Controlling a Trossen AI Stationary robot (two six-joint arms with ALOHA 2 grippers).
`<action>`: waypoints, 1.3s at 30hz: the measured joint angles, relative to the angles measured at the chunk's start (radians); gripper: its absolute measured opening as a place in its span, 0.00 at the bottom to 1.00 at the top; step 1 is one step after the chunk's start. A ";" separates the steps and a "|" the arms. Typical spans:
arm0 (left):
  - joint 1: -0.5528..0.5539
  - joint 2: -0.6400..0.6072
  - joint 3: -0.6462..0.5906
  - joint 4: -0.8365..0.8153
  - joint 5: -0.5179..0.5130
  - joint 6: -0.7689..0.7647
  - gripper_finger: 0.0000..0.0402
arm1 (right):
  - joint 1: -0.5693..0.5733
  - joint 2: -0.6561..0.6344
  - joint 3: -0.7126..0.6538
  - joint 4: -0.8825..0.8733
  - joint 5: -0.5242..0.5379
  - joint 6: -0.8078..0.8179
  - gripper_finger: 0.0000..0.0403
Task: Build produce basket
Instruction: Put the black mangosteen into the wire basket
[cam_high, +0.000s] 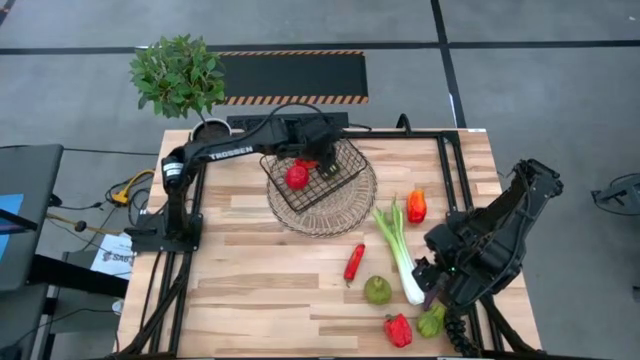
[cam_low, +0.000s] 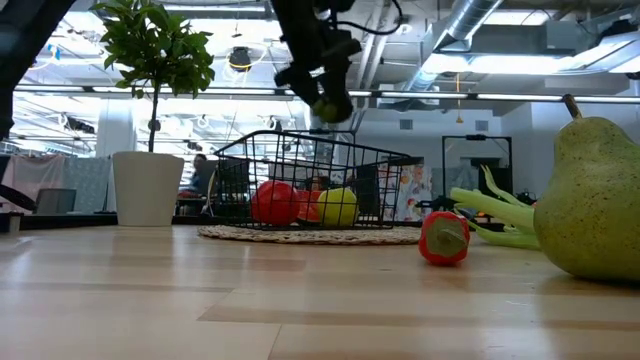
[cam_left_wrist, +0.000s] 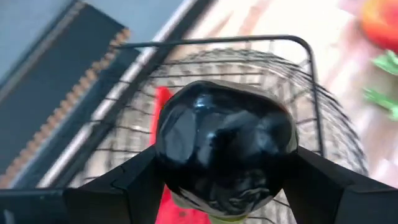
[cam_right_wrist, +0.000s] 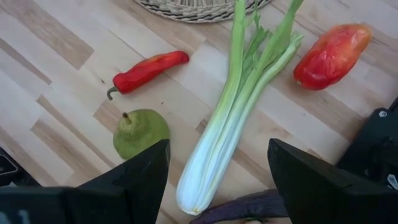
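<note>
My left gripper (cam_high: 318, 152) hangs above the dark wire basket (cam_high: 335, 182), shut on a glossy black aubergine (cam_left_wrist: 224, 143). In the low view the aubergine's greenish end (cam_low: 331, 106) shows below the fingers, clear of the basket's rim (cam_low: 320, 140). The basket stands on a round wicker tray (cam_high: 320, 215) and holds a red apple (cam_high: 297, 177) and a lemon (cam_low: 338, 205). My right gripper (cam_right_wrist: 217, 180) waits open above the table's near right part, over the celery's white end (cam_right_wrist: 199, 180). A chilli (cam_right_wrist: 146, 70), a pear (cam_right_wrist: 138, 132) and a red pepper (cam_right_wrist: 333, 55) lie on the table. My left gripper pinches the aubergine between its two fingers (cam_left_wrist: 124, 186), on opposite sides of the rounded black body (cam_left_wrist: 169, 155). The fingers slant downward from the table's far left. The aubergine is lifted clear, above the basket's open top.
A potted plant (cam_high: 210, 128) stands at the far left corner, next to the basket. Another red pepper (cam_high: 398, 330) and a green vegetable (cam_high: 432, 320) lie near the front edge by my right arm. A purple thing (cam_right_wrist: 249, 208) lies just under my right gripper.
</note>
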 joint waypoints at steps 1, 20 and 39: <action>0.005 0.000 -0.019 0.047 0.018 0.010 0.63 | -0.002 0.000 0.000 0.000 0.000 -0.004 0.72; 0.018 0.000 -0.339 0.533 0.059 0.096 0.63 | -0.006 0.000 0.000 0.000 0.000 -0.002 0.72; 0.017 0.000 -0.347 0.578 0.097 0.096 0.79 | -0.006 0.000 0.000 0.000 -0.002 -0.002 0.72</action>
